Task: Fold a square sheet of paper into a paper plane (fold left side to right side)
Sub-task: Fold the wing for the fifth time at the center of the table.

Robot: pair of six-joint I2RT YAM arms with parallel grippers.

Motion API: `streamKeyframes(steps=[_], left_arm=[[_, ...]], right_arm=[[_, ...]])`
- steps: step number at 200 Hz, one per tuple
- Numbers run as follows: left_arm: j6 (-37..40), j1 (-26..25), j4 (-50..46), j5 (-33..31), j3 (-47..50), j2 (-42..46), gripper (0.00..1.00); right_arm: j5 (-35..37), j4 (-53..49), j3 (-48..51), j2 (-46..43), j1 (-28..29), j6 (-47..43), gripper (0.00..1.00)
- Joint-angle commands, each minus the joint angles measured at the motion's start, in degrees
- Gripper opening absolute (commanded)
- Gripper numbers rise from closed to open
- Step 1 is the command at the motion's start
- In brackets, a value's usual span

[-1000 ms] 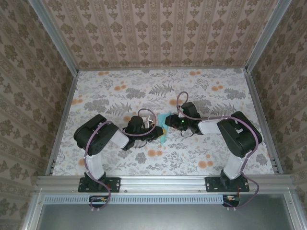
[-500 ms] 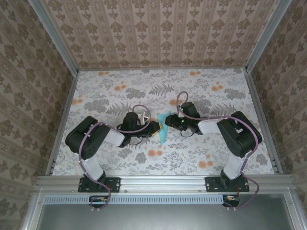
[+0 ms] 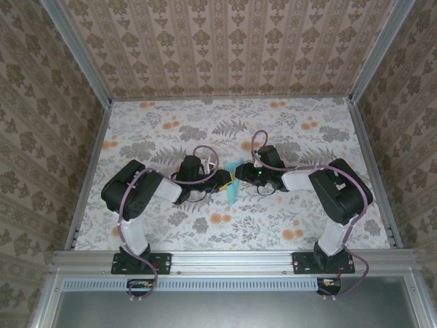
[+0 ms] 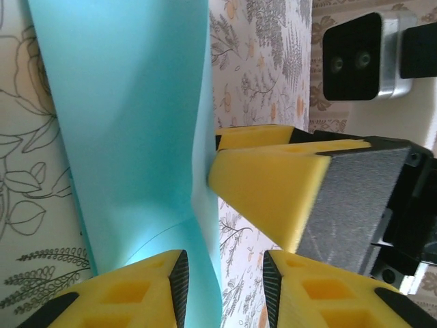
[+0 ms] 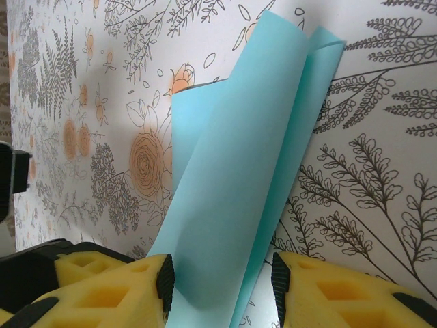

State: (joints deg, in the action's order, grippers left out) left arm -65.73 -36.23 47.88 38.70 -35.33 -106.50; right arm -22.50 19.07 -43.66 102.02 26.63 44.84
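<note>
- Looking down from the top external view, the thin, light turquoise-blue sheet of paper (image 3: 232, 190), narrow and partly doubled over, stands between the left gripper (image 3: 223, 180) and the right gripper (image 3: 240, 176). Their tips nearly meet over the floral-patterned table (image 3: 307, 137). With both sets of jaws so near, a small push from either arm could knock fingers together or crumple the sheet.
- From the left wrist, the left gripper (image 4: 224, 263) has its jaws partly apart. The sheet (image 4: 130, 123) runs through the gap against one finger, with table showing beside the other, so nothing is pinched. The right gripper (image 4: 217, 154) touches the sheet's edge just ahead of these jaws. Closing here would, I judge, bite a bowed layer and set a crooked crease.
- From the right wrist, the right gripper (image 5: 222, 266) has its jaws part-way apart, and the curled sheet (image 5: 239, 171) fills most of the gap. Whether the pads bear on it I cannot tell. The layers bulge rather than lie flat, so a loose hold could let them spring open or slide out.
</note>
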Motion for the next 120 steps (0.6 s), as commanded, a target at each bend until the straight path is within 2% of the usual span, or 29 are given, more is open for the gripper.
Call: streamKeyframes(steps=[1, 40, 101, 120], left_arm=[[1.75, 0.63, -0.57, 1.20, -1.53, -1.37, 0.36], [2.03, 0.63, -0.49, 1.56, -2.83, -2.57, 0.27], [4.60, 1.76, -2.04, 1.29, -4.22, -4.33, 0.01], [5.87, 2.12, -2.46, 1.64, -4.67, -4.16, 0.00]], right_arm=[[1.41, -2.75, -0.15, 2.19, 0.73, -0.02, 0.45], [1.41, -2.86, -0.11, 2.18, 0.70, -0.10, 0.45], [1.10, -2.88, -0.20, 1.80, 0.73, -0.03, 0.45], [1.14, -2.83, -0.15, 1.38, 0.61, -0.10, 0.46]])
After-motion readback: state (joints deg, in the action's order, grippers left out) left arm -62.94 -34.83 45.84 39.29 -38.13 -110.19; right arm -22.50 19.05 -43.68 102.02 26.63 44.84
